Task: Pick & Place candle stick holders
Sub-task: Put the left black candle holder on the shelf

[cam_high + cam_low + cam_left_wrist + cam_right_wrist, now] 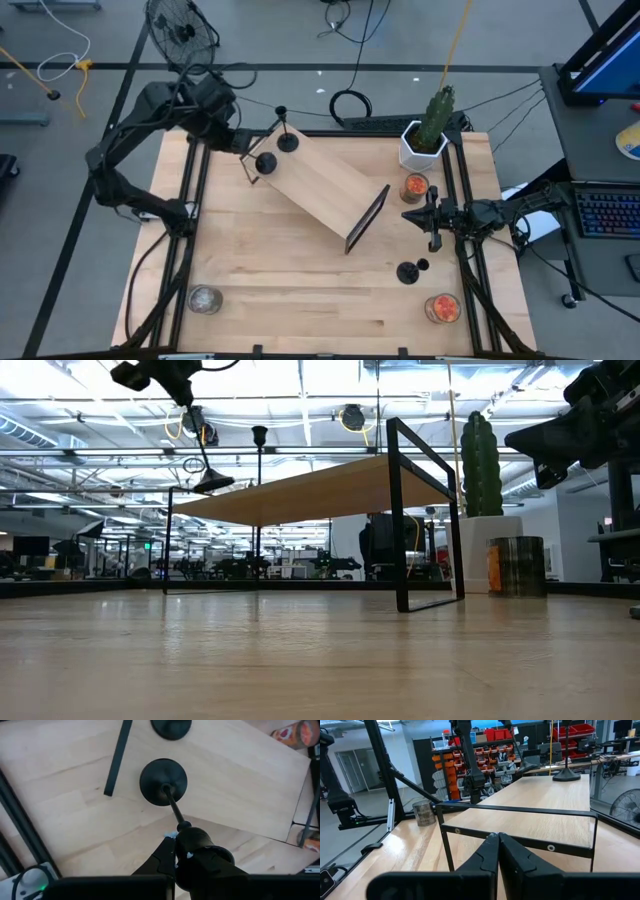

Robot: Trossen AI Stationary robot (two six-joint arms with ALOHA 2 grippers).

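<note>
while our left gripper [250,145] hangs over the far-left end of the raised wooden shelf [320,185], its fingers [165,857] are pinching the top of one candle stick holder [163,782]. in the left wrist view that holder's stem leans out from the fingers and its disc base sits over the shelf edge; in the low view [213,482] the base looks tilted and just above the shelf top, and we cannot tell if it touches. a second holder [287,140] stands upright on the same end of the shelf, just beside the held one, and shows at the edge of the left wrist view [171,727]. the third holder [409,271] stands on the surface near the right side, well apart from the shelf, between the two jars with orange contents [415,187] and [443,308].

our right gripper [432,218] waits near the right edge of the surface beside the shelf's black end frame [366,218], fingers [485,857] pressed together with nothing between them. a cactus in a white pot [424,140] stands at the far-right corner, and a clear jar [204,299] sits at the near-left corner. the surface [300,290] is light wood with black rails down both sides.
</note>
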